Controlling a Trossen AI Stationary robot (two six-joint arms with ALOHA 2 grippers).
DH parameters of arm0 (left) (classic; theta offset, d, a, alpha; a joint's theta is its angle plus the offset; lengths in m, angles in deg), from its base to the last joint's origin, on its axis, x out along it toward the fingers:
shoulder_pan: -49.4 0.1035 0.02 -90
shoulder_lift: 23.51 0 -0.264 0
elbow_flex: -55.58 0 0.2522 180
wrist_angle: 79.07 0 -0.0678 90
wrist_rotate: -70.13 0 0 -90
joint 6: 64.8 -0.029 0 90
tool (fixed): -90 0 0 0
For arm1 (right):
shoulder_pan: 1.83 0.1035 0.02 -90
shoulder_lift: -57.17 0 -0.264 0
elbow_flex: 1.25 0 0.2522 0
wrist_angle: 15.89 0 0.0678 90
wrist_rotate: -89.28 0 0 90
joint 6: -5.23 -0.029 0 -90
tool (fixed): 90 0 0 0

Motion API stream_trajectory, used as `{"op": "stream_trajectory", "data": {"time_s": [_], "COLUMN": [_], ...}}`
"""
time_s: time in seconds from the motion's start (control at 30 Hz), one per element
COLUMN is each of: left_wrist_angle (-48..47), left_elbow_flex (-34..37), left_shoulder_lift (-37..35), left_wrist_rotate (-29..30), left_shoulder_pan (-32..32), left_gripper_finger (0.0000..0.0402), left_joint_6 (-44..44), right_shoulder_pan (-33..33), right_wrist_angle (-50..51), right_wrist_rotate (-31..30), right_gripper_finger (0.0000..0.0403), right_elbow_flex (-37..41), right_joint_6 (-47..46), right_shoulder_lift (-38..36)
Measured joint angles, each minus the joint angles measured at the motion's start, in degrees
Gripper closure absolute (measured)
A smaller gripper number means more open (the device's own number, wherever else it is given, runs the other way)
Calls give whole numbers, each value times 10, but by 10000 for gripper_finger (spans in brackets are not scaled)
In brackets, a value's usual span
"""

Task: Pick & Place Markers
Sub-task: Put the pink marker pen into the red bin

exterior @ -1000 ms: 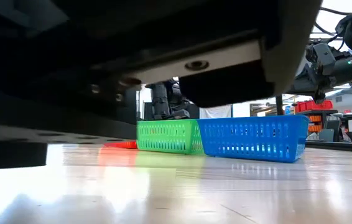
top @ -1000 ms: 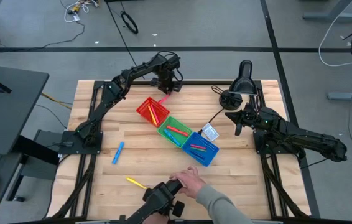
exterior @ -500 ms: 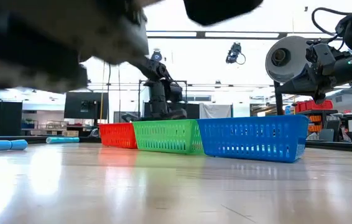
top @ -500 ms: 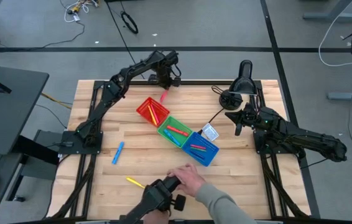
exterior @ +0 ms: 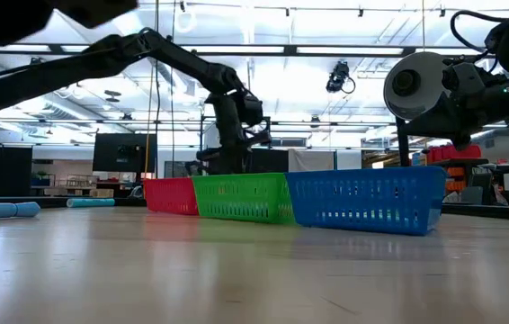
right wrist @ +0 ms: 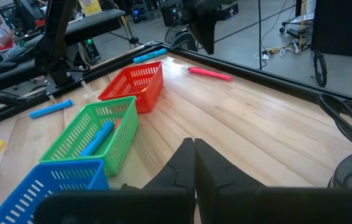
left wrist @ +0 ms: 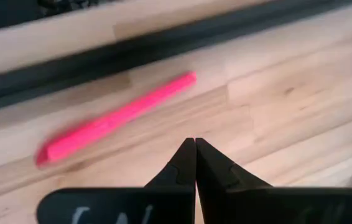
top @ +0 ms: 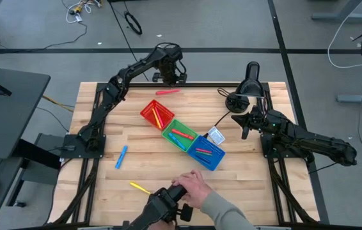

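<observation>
**Clerk:** Now, items left to right. Blue marker [top: 121,156], loose on the table [top: 104,179], near its left edge. Yellow marker [top: 139,187], loose, near the front edge.

**Checker:** And the left gripper [top: 168,75]?

**Clerk:** At the far edge, fingers pressed together, holding nothing. Pink marker [top: 167,92] flat on the wood just beside it; the left wrist view shows it lying apart from the tips [left wrist: 117,118].

**Checker:** Bins?

**Clerk:** Red bin [top: 156,113], green bin [top: 180,135], blue bin [top: 204,152], touching in a diagonal row, each with markers inside. A person's hand [top: 190,187] rests on a dark device at the front edge.

**Checker:** Right gripper [top: 245,124]?

**Clerk:** Waiting right of the bins, fingers pressed together, empty.

**Checker:** Handling note for the pink one?

**Clerk:** My judgement: spread the fingers first, come down over its middle, jaws across its length. It is thin and may roll; a grip near an end would tip it.
</observation>
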Motion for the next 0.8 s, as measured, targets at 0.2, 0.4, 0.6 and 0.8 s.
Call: {"op": "stream_trajectory", "data": {"time_s": [0.2, 0.4, 0.6, 0.8], "left_wrist_angle": [-25, -23, -25, -40], "left_elbow_flex": [0, 0, 0, 0], "left_shoulder_lift": [0, -3, -4, -4], "left_wrist_rotate": [17, 70, 81, 97], "left_shoulder_pan": [-6, -15, -30, -45], "left_gripper_finger": [400, 383, 329, 257], "left_joint_6": [-28, -128, -312, -526], "right_shoulder_pan": [0, 0, 0, 0], "right_wrist_angle": [0, 0, 0, 0], "right_wrist_rotate": [0, 0, 0, 0], "right_gripper_finger": [403, 403, 403, 403], "right_elbow_flex": [0, 0, 0, 0], "right_joint_6": [0, 0, 0, 0], "right_shoulder_lift": [0, 0, 0, 0]}}
